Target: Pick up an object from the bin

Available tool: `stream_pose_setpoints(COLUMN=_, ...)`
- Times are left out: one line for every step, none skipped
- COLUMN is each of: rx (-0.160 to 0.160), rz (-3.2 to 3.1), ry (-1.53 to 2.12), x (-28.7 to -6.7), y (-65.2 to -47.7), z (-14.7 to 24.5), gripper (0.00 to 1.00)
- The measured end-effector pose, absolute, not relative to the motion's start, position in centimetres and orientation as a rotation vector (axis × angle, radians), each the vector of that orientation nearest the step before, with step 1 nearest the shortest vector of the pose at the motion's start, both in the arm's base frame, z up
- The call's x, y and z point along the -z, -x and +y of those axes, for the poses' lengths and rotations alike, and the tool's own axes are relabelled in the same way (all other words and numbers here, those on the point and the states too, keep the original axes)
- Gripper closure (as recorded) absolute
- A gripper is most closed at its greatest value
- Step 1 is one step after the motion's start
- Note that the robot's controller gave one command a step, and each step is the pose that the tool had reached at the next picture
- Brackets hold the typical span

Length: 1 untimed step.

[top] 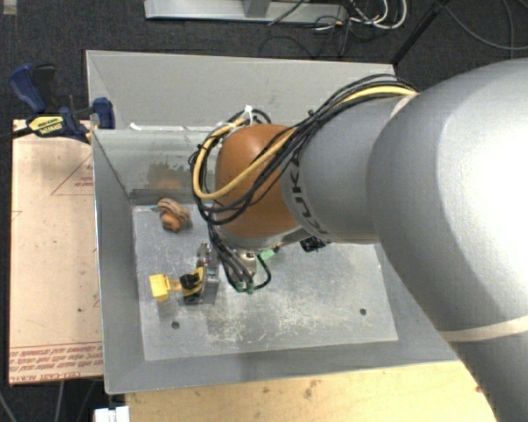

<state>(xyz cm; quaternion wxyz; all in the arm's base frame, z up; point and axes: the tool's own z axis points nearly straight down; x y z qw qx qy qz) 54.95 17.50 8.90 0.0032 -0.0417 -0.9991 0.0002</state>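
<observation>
My gripper reaches down to the bin floor at the left of centre, below the arm's orange cover. Its fingertips sit at a small yellow and black object. Just to the left of that lies a small yellow block, joined to or touching the black part. Whether the fingers close round the object I cannot tell. A brown, lumpy object rests near the back left of the bin floor, apart from the gripper.
The big grey arm covers the right half of the bin. Black cables with small green fittings hang under the wrist beside the gripper. The bin's left wall slopes up close to the yellow block.
</observation>
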Motion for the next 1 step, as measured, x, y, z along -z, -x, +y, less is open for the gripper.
stream_pose_setpoints(rx=-0.001, rz=-3.133, ry=0.13, x=-11.49, y=-54.96, z=17.51, gripper=1.0)
